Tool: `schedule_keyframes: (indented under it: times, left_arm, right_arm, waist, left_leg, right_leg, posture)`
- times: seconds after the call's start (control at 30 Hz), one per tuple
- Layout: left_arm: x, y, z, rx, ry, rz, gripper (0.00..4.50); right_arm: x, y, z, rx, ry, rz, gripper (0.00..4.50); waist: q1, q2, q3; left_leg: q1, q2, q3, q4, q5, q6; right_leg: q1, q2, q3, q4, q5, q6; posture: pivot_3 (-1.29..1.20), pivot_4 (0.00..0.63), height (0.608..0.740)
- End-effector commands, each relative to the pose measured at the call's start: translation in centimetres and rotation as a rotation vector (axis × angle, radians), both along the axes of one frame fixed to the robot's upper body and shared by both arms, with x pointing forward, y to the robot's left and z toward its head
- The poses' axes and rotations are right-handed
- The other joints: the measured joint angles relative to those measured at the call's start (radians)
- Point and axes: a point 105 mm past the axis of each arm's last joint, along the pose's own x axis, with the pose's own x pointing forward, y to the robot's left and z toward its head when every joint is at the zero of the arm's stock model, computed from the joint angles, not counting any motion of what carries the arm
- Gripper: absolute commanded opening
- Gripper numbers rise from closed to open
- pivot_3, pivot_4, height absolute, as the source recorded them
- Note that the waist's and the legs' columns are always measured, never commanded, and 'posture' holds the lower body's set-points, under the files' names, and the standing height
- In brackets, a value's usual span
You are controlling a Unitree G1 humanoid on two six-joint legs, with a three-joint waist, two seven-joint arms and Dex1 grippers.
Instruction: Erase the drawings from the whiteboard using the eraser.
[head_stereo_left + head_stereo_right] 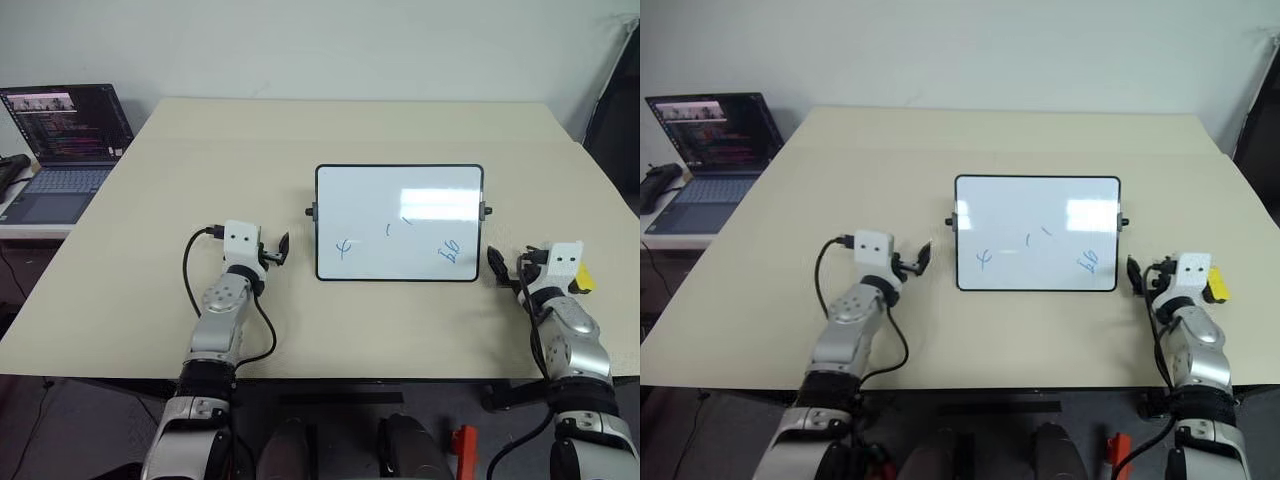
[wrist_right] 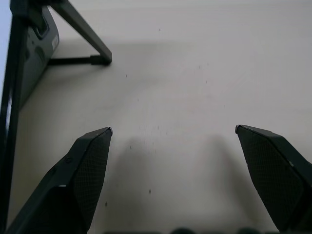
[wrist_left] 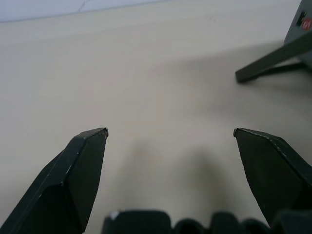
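Note:
The whiteboard (image 1: pixel 400 195) stands propped on the middle of the table, facing me. On it are the drawings in blue: a looped squiggle (image 1: pixel 345 246), two short dashes (image 1: pixel 388 229) and a number-like scrawl (image 1: pixel 449 250). The yellow eraser (image 1: pixel 584 279) lies on the table near the right edge, partly hidden behind my right wrist. My right gripper (image 1: pixel 510 262) is open and empty, just right of the board's lower corner and left of the eraser. My left gripper (image 1: pixel 280 250) is open and empty too, left of the board. The board's back leg (image 3: pixel 273 61) shows beyond the left fingers (image 3: pixel 83 165).
An open laptop (image 1: pixel 65 140) sits on a side desk at the far left, off the beige table (image 1: pixel 200 150). A black cable (image 1: pixel 190 275) loops beside my left wrist. The board's frame and stand (image 2: pixel 29 48) are close beside my right gripper (image 2: pixel 173 130).

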Motion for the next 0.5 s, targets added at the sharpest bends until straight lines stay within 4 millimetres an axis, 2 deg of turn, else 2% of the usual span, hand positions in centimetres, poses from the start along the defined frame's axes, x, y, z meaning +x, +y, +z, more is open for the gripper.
schedule_keyframes:
  times: [0.03, 0.2, 0.37, 0.5]
  left_arm:
    - [0.0, -0.1, 1.8, 0.003, -0.059, -0.008, 4.5]
    - [0.5, -0.3, 2.0, -0.03, -0.063, 0.009, 4.5]
    - [0.1, -0.5, 3.0, 0.012, -0.092, -0.115, 4.5]
    - [-1.0, -0.6, 4.5, 0.017, -0.115, -0.281, 4.5]
  right_arm:
    - [0.8, 0.3, 1.2, -0.014, -0.035, 0.016, 4.45]
    - [1.7, 0.5, 2.1, -0.03, -0.048, 0.032, 4.45]
    - [1.7, 0.2, 3.6, -0.078, -0.067, 0.065, 4.45]
    - [1.3, -2.2, 5.5, -0.104, -0.074, 0.027, 4.45]
  waist:
    - [0.001, 0.0, 0.0]
    - [0.001, 0.0, 0.0]
    - [0.0, 0.0, 0.0]
    - [0.001, 0.0, 0.0]
  left_leg:
    - [0.0, 0.0, 0.0, 0.0, 0.0, 0.0]
    - [0.0, 0.0, -0.001, 0.001, 0.0, 0.0]
    - [0.0, 0.0, -0.001, 0.0, 0.0, 0.0]
    - [0.0, 0.0, -0.001, 0.0, 0.0, 0.0]
  right_leg:
    - [0.0, 0.0, 0.0, 0.0, 0.0, 0.0]
    - [0.001, 0.0, -0.001, 0.0, 0.001, 0.0]
    - [0.001, 0.0, -0.001, 0.0, 0.001, -0.001]
    - [0.0, 0.0, -0.001, 0.0, 0.0, -0.001]
  posture:
    - [0.0, 0.15, 0.74]
    - [0.0, 0.15, 0.74]
    - [0.0, 0.15, 0.74]
    - [0.0, 0.15, 0.74]
